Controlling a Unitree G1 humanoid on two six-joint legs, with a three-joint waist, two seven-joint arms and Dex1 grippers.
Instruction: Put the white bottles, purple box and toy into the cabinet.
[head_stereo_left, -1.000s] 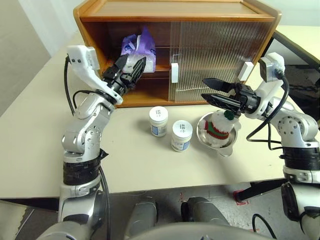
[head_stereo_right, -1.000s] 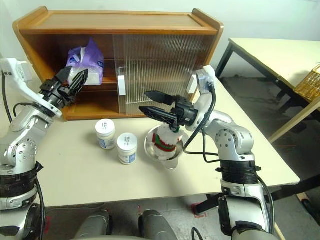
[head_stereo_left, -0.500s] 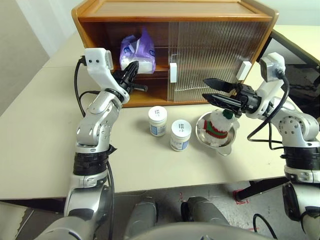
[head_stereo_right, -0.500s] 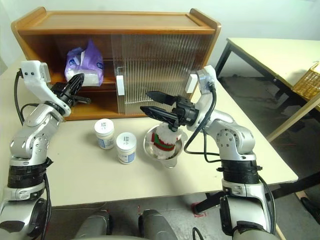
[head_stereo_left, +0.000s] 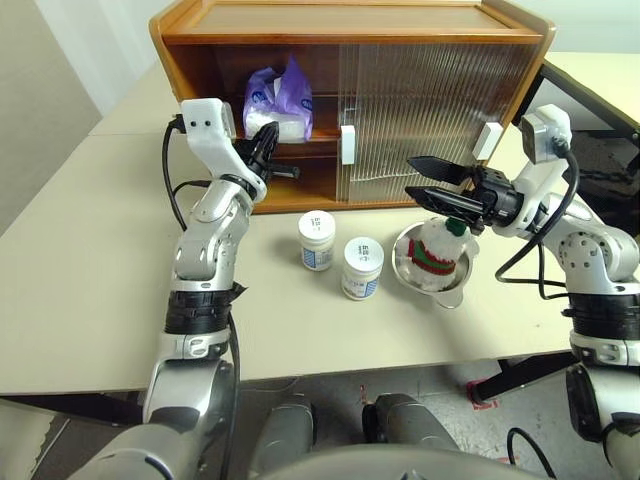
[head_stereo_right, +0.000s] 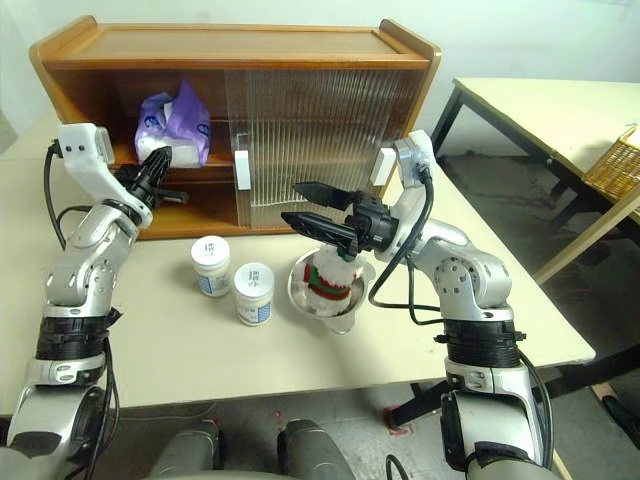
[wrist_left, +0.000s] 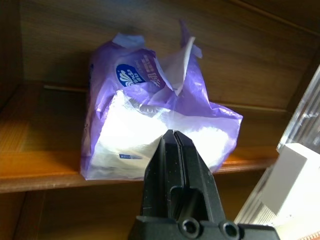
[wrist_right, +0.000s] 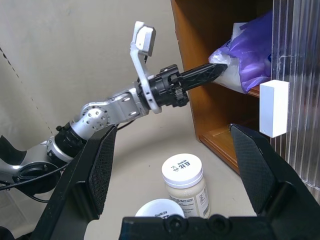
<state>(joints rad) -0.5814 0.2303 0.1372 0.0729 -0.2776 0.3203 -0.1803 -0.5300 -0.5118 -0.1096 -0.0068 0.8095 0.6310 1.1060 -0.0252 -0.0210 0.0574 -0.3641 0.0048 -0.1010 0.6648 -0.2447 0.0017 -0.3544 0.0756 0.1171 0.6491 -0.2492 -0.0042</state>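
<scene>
Left eye view: left pincer (head_stereo_left: 268, 141), earlier open, now closed against the shelved purple box (head_stereo_left: 278, 100); right pincer (head_stereo_left: 425, 183) stays open.

Cabinet (head_stereo_left: 350, 20) left half open; right half blocked by ribbed sliding doors (head_stereo_left: 420, 110). Purple box (head_stereo_left: 278, 98) fills much of upper shelf opening; lower compartment free. Two white bottles (head_stereo_left: 340, 255) stand on worktop (head_stereo_left: 80, 270) before opening.

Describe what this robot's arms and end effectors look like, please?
Both arms are silver metal segments with black bands and loose black cables. Each wrist carries a white camera block. The left end effector and right end effector each have two black, tapered, textured fingers.
</scene>
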